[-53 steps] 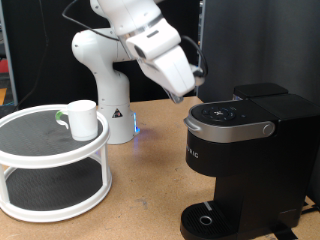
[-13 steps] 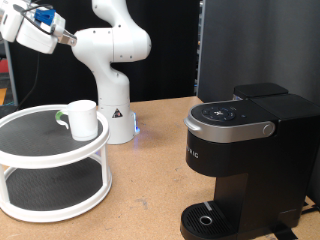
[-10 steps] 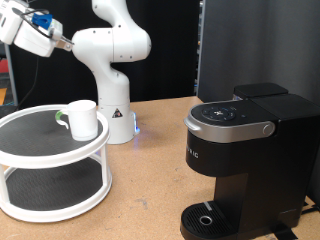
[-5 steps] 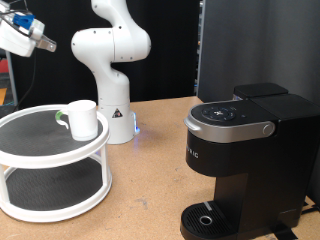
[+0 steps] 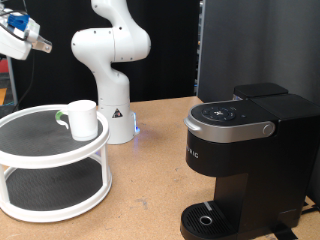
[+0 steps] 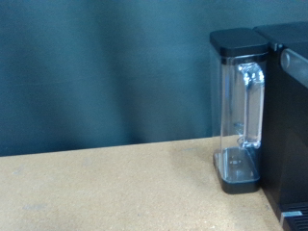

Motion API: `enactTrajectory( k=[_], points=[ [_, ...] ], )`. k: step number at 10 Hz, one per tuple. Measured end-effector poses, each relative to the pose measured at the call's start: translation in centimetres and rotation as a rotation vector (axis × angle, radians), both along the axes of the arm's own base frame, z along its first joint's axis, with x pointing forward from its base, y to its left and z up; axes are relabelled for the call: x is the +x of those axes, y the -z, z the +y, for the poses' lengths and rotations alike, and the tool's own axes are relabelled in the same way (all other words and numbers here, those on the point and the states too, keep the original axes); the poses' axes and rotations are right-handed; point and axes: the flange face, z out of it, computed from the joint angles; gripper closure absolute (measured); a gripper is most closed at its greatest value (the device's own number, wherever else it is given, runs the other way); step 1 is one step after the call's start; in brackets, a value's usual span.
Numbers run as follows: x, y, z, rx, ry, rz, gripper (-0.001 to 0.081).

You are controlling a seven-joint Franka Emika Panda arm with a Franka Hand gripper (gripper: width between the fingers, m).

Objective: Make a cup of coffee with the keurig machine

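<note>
The white cup (image 5: 82, 119) stands upright on the top tier of a round white stand (image 5: 50, 150) at the exterior view's left. The black keurig machine (image 5: 245, 160) stands at the exterior view's right with its silver-rimmed lid down and its round drip tray (image 5: 206, 220) bare. My gripper (image 5: 38, 42) is high in the exterior view's top left corner, well above the cup and far from the machine, with nothing seen in it. The wrist view shows no fingers, only the machine's clear water tank (image 6: 239, 111) and black side (image 6: 294, 115).
The arm's white base (image 5: 108, 90) stands behind the stand. A dark panel (image 5: 250, 45) rises behind the machine. A blue curtain (image 6: 106, 72) backs the brown table (image 6: 106, 188) in the wrist view.
The arm has swung from above the machine's lid to the exterior view's top left. Over the last second the hand has drifted further left. Cup and machine have not moved.
</note>
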Motion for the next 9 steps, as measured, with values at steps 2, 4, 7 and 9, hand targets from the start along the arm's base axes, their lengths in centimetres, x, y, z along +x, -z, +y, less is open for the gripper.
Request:
enactTrajectory(
  k=[2,4,7,9],
  points=[
    [0.0,1.4,-0.3,-0.052,-0.003,-0.007,0.0801],
    [0.2,3.3,-0.2,-0.091,0.023,-0.016,0.0801],
    [0.5,6.0,0.3,-0.108,0.034,-0.015,0.0801],
    [0.5,7.7,0.7,-0.119,0.034,-0.018,0.0801]
  ],
)
